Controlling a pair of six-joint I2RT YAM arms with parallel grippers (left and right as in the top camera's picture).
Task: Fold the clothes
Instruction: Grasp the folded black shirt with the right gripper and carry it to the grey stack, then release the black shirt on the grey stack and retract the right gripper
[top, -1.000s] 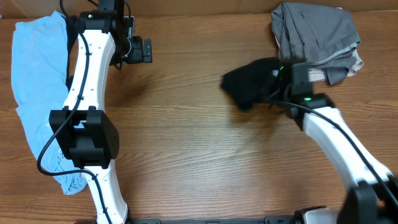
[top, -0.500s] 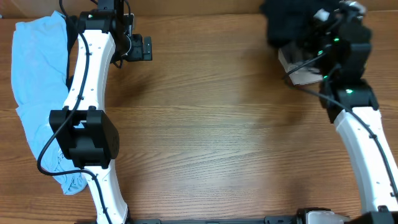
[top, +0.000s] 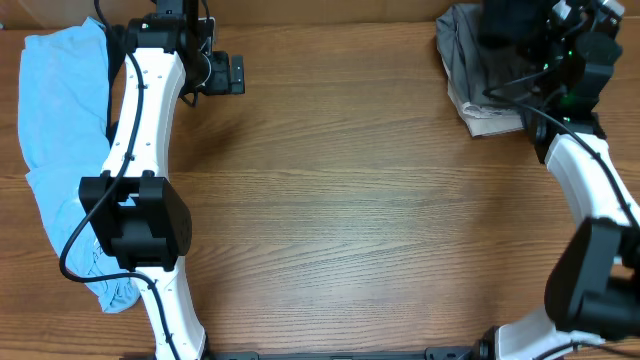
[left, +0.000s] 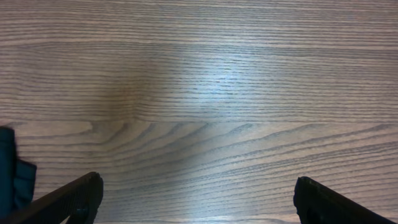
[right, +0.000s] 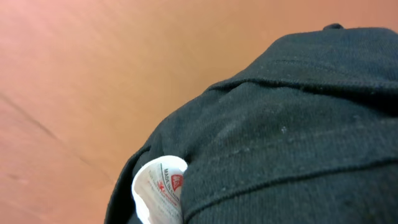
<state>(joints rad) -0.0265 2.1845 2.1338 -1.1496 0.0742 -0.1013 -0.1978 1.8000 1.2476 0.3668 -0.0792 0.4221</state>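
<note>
A black garment (top: 508, 22) hangs bunched at the far right corner, lifted over a folded grey pile (top: 468, 62). My right gripper (top: 542, 36) is shut on it. In the right wrist view the black garment (right: 292, 130) with its white label (right: 160, 186) covers the lower right of the frame and hides the fingers. A light blue garment (top: 55, 150) lies crumpled along the table's left edge. My left gripper (top: 232, 76) is open and empty over bare wood at the far left, to the right of the blue garment. Its fingers (left: 199, 202) are spread wide above the table.
The wooden table (top: 350, 220) spans the view. The left arm (top: 140, 150) stretches along the left side beside the blue garment. A brown wall (right: 81, 68) shows behind the black garment in the right wrist view.
My right gripper has carried the black garment from the table's middle right up and back to the far right corner, above the grey pile. The left arm has not moved.
</note>
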